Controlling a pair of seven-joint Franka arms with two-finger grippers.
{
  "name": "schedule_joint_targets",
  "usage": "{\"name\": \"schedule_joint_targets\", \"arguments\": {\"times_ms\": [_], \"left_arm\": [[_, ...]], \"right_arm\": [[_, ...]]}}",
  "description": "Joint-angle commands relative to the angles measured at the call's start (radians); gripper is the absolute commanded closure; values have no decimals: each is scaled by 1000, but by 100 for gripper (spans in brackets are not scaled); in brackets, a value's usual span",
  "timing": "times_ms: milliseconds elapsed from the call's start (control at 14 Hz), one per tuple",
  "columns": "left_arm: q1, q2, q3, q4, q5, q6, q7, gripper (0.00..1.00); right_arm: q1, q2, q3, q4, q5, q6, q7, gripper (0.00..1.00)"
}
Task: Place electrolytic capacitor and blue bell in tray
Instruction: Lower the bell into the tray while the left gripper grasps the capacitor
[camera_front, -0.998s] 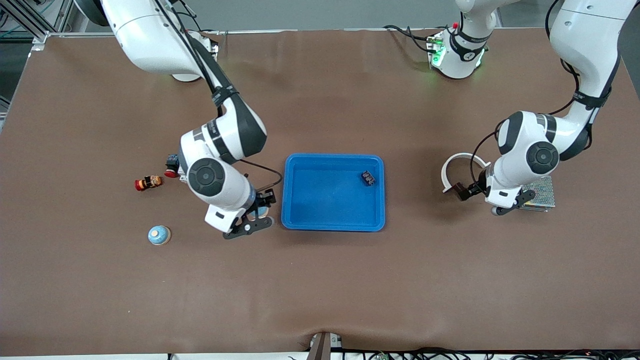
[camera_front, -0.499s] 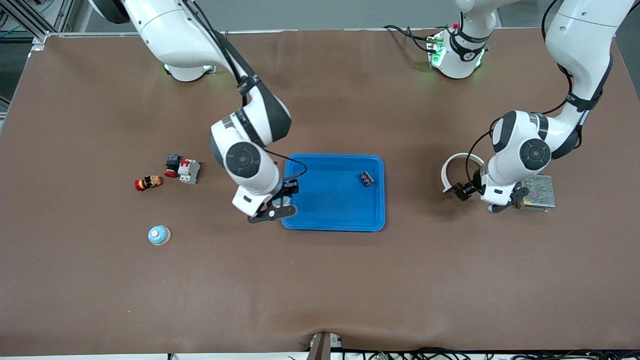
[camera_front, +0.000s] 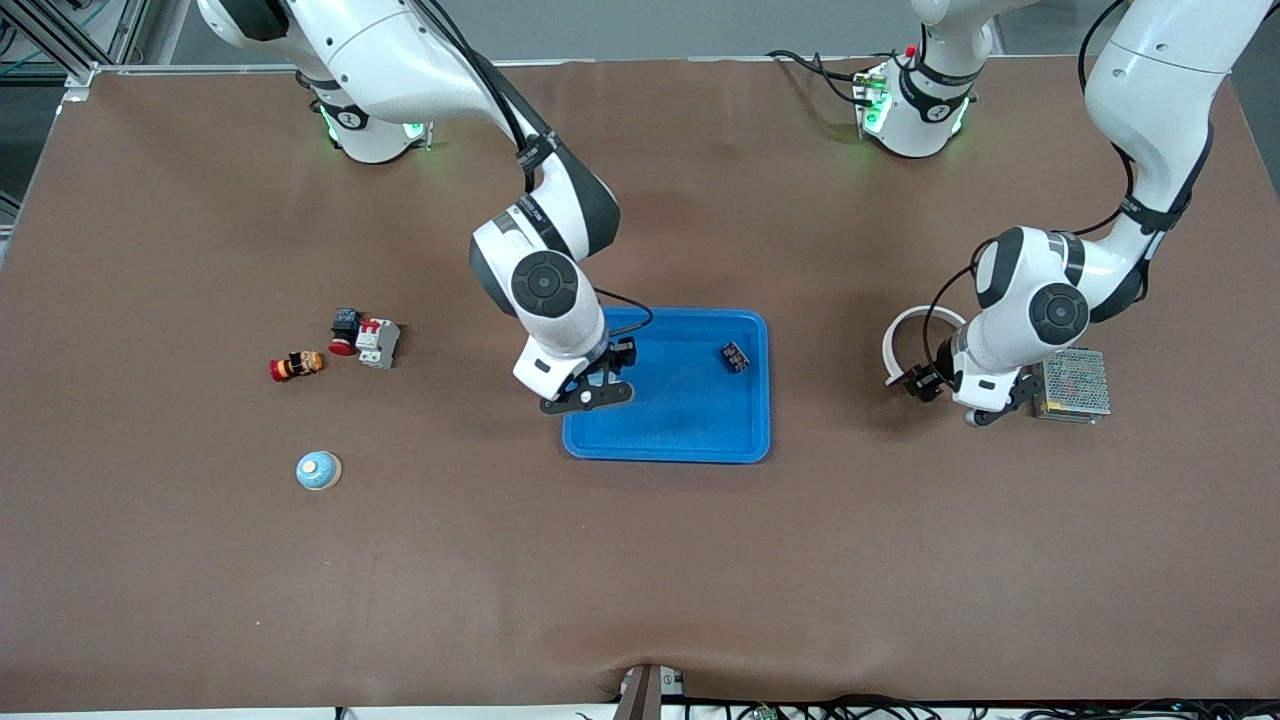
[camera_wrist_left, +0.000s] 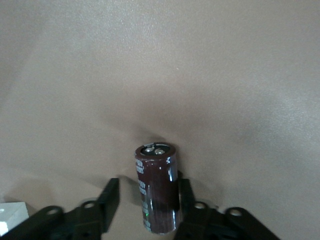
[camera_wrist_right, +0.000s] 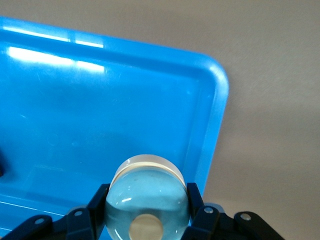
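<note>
Blue bell (camera_wrist_right: 146, 196) is pinched in the right gripper (camera_front: 597, 386), up over the tray (camera_front: 665, 447) at its right-arm end. Capacitor (camera_wrist_left: 156, 187) lies on the table (camera_front: 640, 560) at the left arm's end, with the left gripper (camera_wrist_left: 148, 194) spread around it, not clamped.

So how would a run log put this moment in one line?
right jaws: shut on blue bell over tray | left jaws: open around electrolytic capacitor on table
</note>
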Motion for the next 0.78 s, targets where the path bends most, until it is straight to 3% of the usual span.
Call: {"name": "schedule_joint_targets", "arguments": {"times_ms": [0, 71, 356, 713], "left_arm": [[4, -3, -8, -5, 5, 16, -18, 84], [4, -6, -8, -2, 5, 13, -18, 99], [-3, -35, -31, 14, 5, -8, -17, 100], [-6, -37, -121, 172, 5, -201, -38, 100]], "right_arm": [[32, -15, -9, -47, -2, 31, 33, 56], [42, -15, -9, -61, -2, 52, 56, 56], [79, -2, -11, -73, -5, 80, 76, 56], [84, 0, -12, -148, -8, 185, 76, 56]]}}
